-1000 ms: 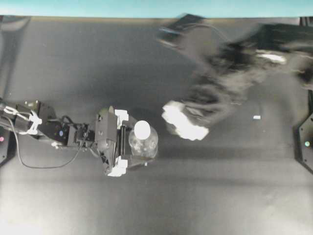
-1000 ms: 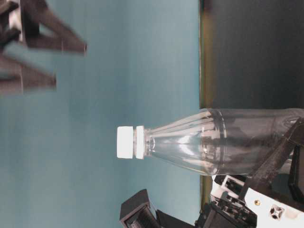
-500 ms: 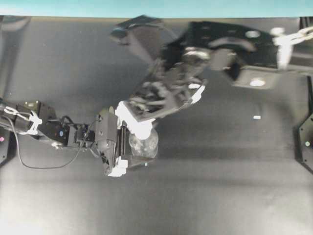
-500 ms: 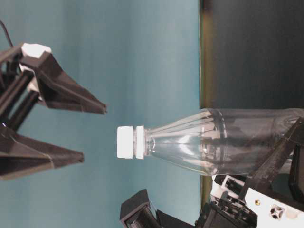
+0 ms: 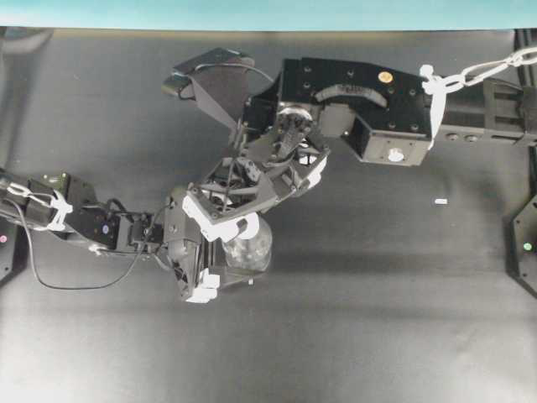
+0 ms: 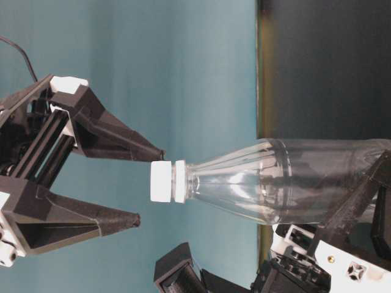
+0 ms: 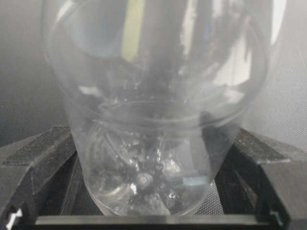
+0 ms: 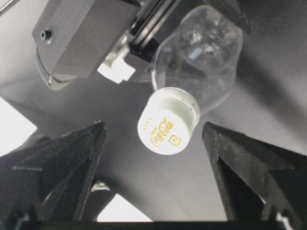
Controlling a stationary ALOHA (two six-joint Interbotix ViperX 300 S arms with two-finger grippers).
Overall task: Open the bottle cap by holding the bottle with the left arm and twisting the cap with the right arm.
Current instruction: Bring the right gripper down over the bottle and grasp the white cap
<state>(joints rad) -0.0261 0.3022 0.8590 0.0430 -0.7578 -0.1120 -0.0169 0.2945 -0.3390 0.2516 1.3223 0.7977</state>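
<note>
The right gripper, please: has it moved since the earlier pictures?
Yes. The right gripper has advanced toward the stationary bottle cap, its open jaws now flanking it.

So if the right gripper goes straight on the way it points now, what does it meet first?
Most likely the white cap of the bottle. The open right gripper points at it, one finger on each side, not yet around it.

Open air beside cap (claw-wide)

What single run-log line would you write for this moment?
stage: cap approach | left gripper: shut on clear plastic bottle | right gripper: open, straddling round white cap, not touching | cap: still on
</note>
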